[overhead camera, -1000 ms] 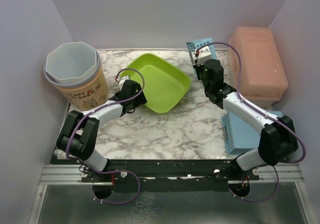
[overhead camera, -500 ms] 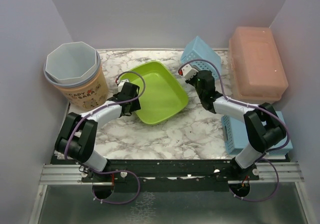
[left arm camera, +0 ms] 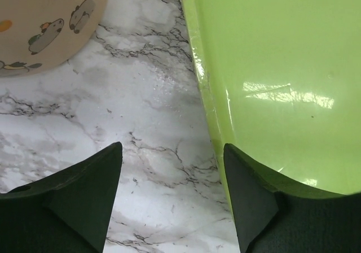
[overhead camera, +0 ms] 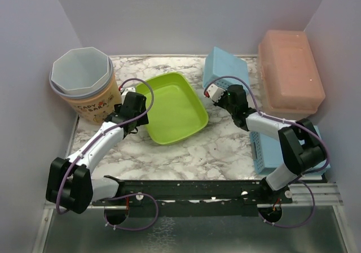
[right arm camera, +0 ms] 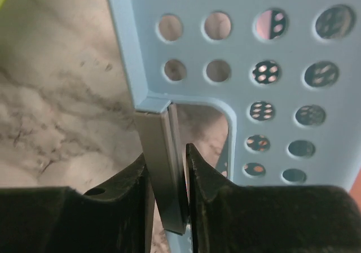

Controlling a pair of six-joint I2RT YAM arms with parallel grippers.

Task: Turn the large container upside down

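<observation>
The blue basket [overhead camera: 224, 66] sits at the back edge of the counter [overhead camera: 214, 145], right of centre and just beside the pink box [overhead camera: 290, 72] that fills the back right corner. Its plain base faces up and its perforated wall faces the near edge. Its rim does not lie flat on the marble but is tipped, with the near edge raised.

The right arm is folded at the near right corner. Its forearm runs low across the counter towards the back, over a second blue basket [overhead camera: 271, 151] at the right edge. The right gripper [right arm camera: 166, 151] is narrowed on the strip of rim beside the blue basket's handle hole. One finger is on each side of the thin edge, and they appear to pinch it.

The left arm stretches from the near left corner diagonally towards the back. Its wrist is over the marble between the printed tub [overhead camera: 84, 89], in the back left corner, and the green tray [overhead camera: 172, 109] in the middle. The left gripper [left arm camera: 172, 148] points down with its fingers well apart and nothing between them but marble and the tray's left rim. It holds nothing.
</observation>
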